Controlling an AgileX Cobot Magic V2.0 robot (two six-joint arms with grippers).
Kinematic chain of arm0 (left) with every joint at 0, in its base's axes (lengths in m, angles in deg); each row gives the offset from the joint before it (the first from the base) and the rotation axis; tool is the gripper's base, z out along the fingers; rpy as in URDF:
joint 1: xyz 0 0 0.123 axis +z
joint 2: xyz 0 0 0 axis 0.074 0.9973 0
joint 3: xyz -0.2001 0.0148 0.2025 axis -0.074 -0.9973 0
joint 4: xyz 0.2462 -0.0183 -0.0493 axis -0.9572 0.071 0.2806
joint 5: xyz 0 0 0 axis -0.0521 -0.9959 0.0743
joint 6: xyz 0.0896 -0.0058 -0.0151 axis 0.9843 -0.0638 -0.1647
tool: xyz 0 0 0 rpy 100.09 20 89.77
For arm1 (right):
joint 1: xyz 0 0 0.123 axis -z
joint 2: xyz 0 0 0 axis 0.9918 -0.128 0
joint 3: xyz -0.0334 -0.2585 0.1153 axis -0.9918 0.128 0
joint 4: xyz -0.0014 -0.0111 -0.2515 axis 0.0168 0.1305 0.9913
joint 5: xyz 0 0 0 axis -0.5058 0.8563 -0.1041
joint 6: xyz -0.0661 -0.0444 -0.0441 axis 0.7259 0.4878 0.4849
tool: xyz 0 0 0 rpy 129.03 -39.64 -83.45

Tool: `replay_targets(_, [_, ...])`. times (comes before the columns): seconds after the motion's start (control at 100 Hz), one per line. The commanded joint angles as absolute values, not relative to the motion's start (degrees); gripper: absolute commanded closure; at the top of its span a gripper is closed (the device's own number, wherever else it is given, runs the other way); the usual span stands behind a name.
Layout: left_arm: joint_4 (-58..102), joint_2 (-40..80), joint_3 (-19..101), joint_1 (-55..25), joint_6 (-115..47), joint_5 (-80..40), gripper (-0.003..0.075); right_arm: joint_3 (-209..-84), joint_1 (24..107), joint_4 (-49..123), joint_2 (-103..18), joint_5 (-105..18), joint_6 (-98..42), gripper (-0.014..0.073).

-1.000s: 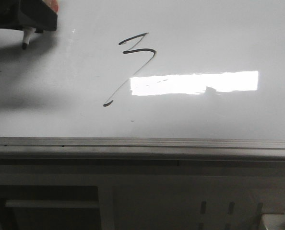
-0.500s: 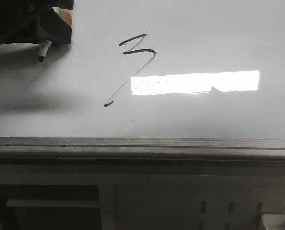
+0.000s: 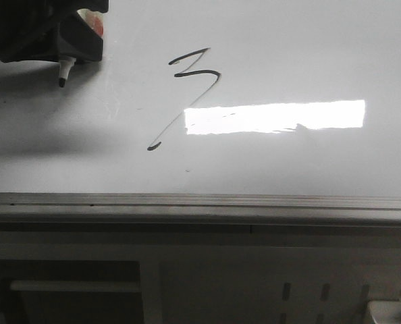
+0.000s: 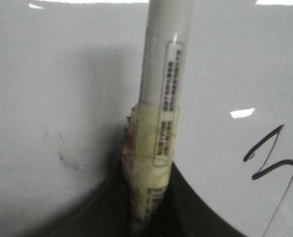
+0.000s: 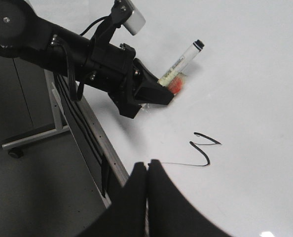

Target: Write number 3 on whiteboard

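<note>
**Marker held off the board beside a finished 3**

Whiteboard [image 3: 288,162] fills most of the front view, glossy and pale, with a grey metal edge strip [image 3: 200,201] along its near side and a bright rectangular light reflection [image 3: 275,116] right of centre. The number 3 [image 3: 187,88] is drawn in thin black marker left of that reflection: an angular top, a short middle bar, then a long faint tail slanting down to a small hook. The tail's upper part runs just beside the reflection's left end.

The left gripper [image 3: 72,40] sits at the top left corner of the front view, well apart from the number 3. It is clamped on a white marker [image 4: 161,98], whose barrel carries a printed label and is wrapped with yellowish tape where the gripper grips it. The marker's dark tip [image 3: 61,82] points down toward the surface; whether it touches the whiteboard cannot be told. A soft shadow lies on the whiteboard below the gripper.

In the right wrist view, the right gripper [image 5: 147,165] has its two dark fingers pressed together with nothing between them, above the whiteboard's edge and near the number 3 [image 5: 203,150]. The left arm [image 5: 62,47] reaches in from the side, marker [image 5: 183,59] angled upward.
</note>
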State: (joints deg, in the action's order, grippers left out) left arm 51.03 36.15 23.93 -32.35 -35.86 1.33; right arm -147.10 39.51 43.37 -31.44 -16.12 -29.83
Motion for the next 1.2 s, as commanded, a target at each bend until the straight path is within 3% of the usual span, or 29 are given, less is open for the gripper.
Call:
replay_targets(0.0, [53.0, 37.2, 24.6, -32.0, -36.4, 5.0, 0.0653, -148.6, 39.8, 43.6, -31.1, -20.5, -30.0, 0.0655])
replay_targets(0.18, [53.0, 37.2, 24.6, -32.0, -36.4, 5.1, 0.0494, -148.6, 39.8, 43.6, -31.1, -20.5, -30.0, 0.0658])
replay_targets(0.59, [53.0, 37.2, 24.6, -31.6, -36.3, 5.2, 0.0477, -148.6, 39.8, 43.6, -31.1, -20.5, -30.0, 0.0658])
replay_targets(0.81, [53.0, 37.2, 24.6, -31.6, -35.9, 5.2, 0.0310, -148.6, 39.8, 43.6, -31.1, -20.5, -30.0, 0.0658])
replay_targets(1.04, [52.8, 37.2, 24.6, -31.6, -35.9, 4.7, 0.0295, -148.6, 39.8, 43.6, -31.1, -20.9, -30.0, 0.0658])
replay_targets(1.19, [51.8, 37.0, 24.6, -31.6, -35.9, 4.4, 0.0211, -148.6, 39.8, 43.6, -31.1, -20.9, -30.0, 0.0658])
